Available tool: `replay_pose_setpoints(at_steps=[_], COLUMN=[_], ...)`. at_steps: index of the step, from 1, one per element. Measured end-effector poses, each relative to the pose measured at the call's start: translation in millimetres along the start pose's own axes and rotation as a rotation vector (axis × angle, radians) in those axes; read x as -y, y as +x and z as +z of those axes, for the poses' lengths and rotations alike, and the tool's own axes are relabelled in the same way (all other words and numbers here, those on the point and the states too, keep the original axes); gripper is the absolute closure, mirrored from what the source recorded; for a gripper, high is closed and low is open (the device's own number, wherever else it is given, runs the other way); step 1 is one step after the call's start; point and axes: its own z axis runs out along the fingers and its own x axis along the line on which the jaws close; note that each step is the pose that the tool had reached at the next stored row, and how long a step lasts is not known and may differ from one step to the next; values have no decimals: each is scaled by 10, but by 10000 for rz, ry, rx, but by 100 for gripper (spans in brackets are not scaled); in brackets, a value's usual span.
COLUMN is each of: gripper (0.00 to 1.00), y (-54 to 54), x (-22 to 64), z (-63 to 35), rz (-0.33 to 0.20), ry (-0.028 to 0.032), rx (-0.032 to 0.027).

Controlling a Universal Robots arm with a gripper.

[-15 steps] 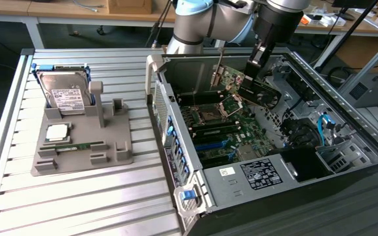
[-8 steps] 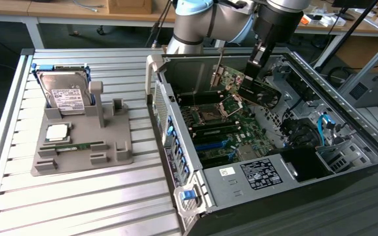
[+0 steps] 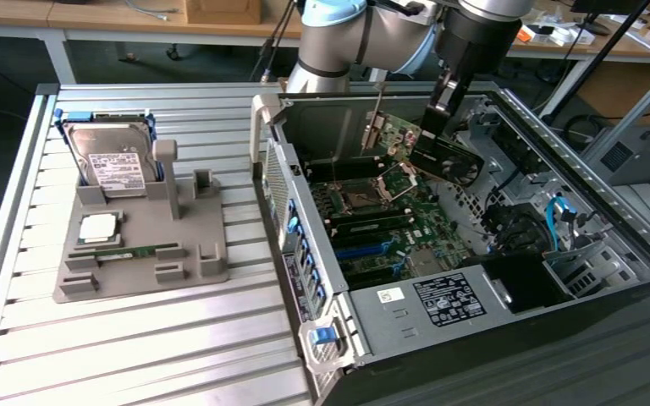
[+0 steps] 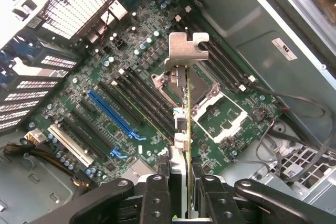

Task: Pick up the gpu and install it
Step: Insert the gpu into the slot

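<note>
The gpu (image 3: 399, 137) is a green card with a black fan on one face and a silver end bracket. It hangs tilted above the motherboard (image 3: 388, 224) inside the open computer case (image 3: 302, 245). My gripper (image 3: 438, 118) is shut on the card's upper edge. In the wrist view the gpu (image 4: 187, 108) is seen edge-on, its silver bracket (image 4: 186, 51) pointing away, and it is clamped in my gripper (image 4: 185, 203) between the black fingers (image 4: 157, 200). It hovers over the motherboard (image 4: 105, 77), above the CPU socket (image 4: 218, 108) and beside the blue slot (image 4: 116, 115).
A grey parts holder (image 3: 139, 245) on the slatted table (image 3: 133, 347) carries a silver hard drive (image 3: 116, 165), a CPU chip (image 3: 99, 224) and a RAM stick (image 3: 133, 251). A blue cable and drive cages are at the case's right end.
</note>
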Motion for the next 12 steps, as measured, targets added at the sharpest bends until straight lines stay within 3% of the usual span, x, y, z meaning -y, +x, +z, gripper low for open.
replay_pose_setpoints(at_steps=[12], gripper=[73], y=[0], x=[0], z=[1], rz=[-318], ry=[-9], rx=[6])
